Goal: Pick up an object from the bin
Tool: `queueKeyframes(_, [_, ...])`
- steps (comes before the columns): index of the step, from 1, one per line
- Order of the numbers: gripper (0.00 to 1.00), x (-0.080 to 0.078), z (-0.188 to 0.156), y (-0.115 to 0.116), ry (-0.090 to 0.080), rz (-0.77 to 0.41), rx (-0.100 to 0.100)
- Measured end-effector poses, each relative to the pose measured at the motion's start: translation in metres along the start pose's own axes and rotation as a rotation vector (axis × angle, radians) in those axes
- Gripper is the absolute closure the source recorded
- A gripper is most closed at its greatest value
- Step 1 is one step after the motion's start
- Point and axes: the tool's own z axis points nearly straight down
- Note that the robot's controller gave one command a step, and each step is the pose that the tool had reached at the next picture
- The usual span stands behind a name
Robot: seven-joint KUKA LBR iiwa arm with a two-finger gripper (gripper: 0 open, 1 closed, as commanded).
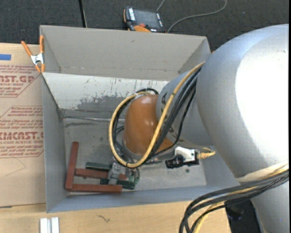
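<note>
My gripper (pixel 119 173) is low over the bin's floor near the front, just below the orange wrist cover. It sits over the right ends of a small cluster of things. A long reddish-brown bar (pixel 93 189) lies flat along the front wall, its right end under the gripper. A short reddish-brown bar (pixel 86 172) and a dark green strip (pixel 99 167) point toward the gripper from the left. A small green piece (pixel 132 181) lies right beside it, at its lower right. Whether anything is held is hidden.
Another reddish-brown bar (pixel 72 165) lies lengthwise by the left wall, meeting the long bar at the front left corner. The arm, its orange cover and looped cables hide the right half of the bin. Bare floor shows at the back left.
</note>
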Motion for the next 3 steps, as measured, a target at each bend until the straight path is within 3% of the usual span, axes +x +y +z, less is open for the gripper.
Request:
queueKeyframes(1, [1.0, -0.015, -0.14, 0.026, 0.003, -0.151, 0.001])
queueKeyframes(2, [0.0, -0.013, -0.136, 0.024, 0.01, -0.15, 0.004])
queueKeyframes(3, [0.0, -0.003, -0.065, -0.026, 0.019, -0.216, 0.01])
